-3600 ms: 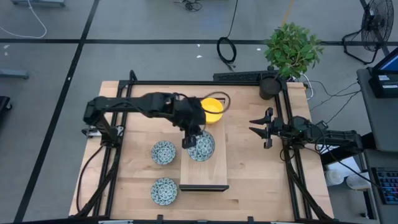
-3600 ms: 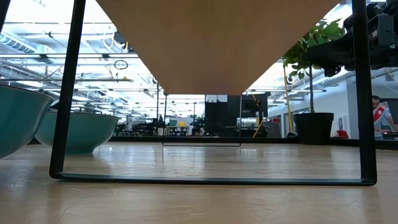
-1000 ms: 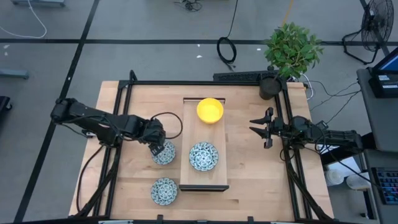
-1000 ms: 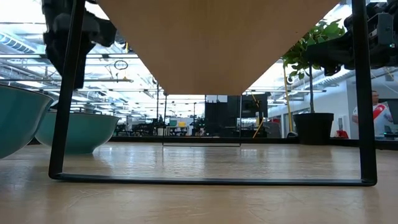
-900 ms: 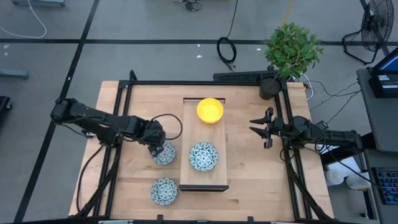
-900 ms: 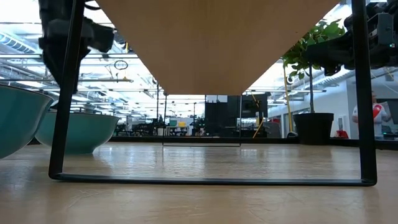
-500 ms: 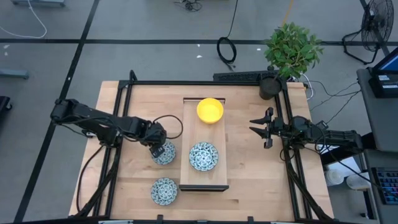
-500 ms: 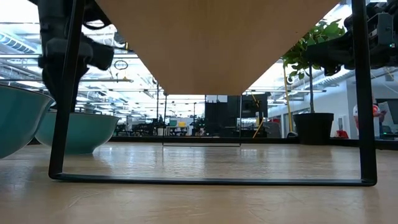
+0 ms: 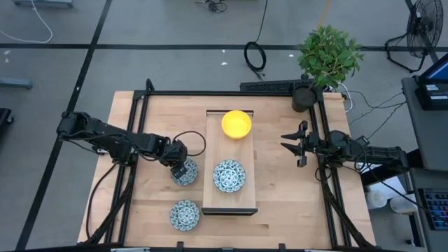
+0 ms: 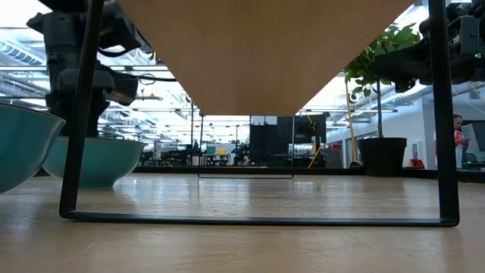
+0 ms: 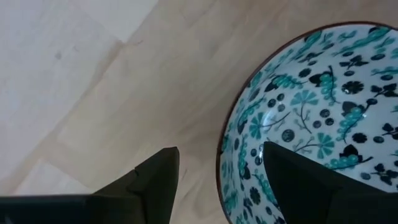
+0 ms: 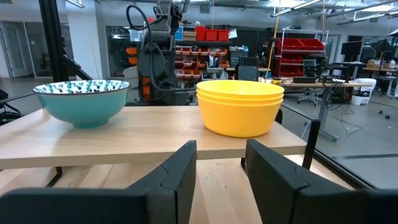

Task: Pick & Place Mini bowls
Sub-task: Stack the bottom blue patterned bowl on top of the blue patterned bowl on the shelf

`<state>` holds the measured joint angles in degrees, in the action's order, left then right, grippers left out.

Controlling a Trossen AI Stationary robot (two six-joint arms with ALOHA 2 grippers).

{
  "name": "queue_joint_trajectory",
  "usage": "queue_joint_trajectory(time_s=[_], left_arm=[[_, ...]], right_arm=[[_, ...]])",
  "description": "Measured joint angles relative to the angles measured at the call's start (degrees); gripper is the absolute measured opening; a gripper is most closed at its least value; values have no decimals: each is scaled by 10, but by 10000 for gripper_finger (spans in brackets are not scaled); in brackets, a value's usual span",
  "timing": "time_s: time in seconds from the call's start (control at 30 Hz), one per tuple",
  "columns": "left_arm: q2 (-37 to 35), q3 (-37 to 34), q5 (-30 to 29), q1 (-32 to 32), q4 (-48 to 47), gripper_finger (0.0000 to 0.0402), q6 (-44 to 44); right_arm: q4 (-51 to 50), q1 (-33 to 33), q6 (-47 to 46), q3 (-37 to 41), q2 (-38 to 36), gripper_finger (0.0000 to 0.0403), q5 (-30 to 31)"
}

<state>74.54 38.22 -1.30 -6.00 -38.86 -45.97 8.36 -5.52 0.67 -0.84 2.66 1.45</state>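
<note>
**Left gripper set astride a patterned bowl's rim**

The left gripper (image 9: 179, 168) is held low over the left edge of a patterned bowl (image 9: 185, 172) just left of the wooden tray (image 9: 230, 203); its fingers (image 11: 155, 180) are spread, one either side of the rim, presumably for a pinch. On the tray, a stack of yellow bowls (image 9: 236, 124) sits far and a second patterned bowl (image 9: 229, 176) near. A third patterned bowl (image 9: 185, 215) lies nearer, left. The right gripper (image 9: 294, 145) waits at right, fingers apart, empty.

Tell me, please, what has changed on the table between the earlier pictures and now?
The left gripper left the patterned bowl on the tray, moved left, and now hangs open over the rim of another patterned bowl. The yellow bowls, third patterned bowl and right gripper stayed put.
</note>
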Motion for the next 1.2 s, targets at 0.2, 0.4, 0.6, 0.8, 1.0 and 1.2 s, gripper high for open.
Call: queue_joint_trajectory(time_s=[0.2, 0.4, 0.6, 0.8, 1.0, 1.2], left_arm=[[1, -17, -2, 0, 7, 237, -8], [3, -21, -3, 0, 19, 237, -7], [3, -21, -3, 0, 31, 237, 7], [3, -21, -17, 0, 31, 237, 31], [3, -21, -18, 0, 33, 237, 62], [3, -21, -18, 0, 41, 237, 111]], right_arm=[[0, 0, 0, 0, 0, 126, 0], [0, 0, 0, 0, 0, 126, 0], [0, 0, 0, 0, 0, 126, 0], [0, 0, 0, 0, 0, 126, 0], [0, 0, 0, 0, 0, 126, 0], [0, 0, 0, 0, 0, 126, 0]])
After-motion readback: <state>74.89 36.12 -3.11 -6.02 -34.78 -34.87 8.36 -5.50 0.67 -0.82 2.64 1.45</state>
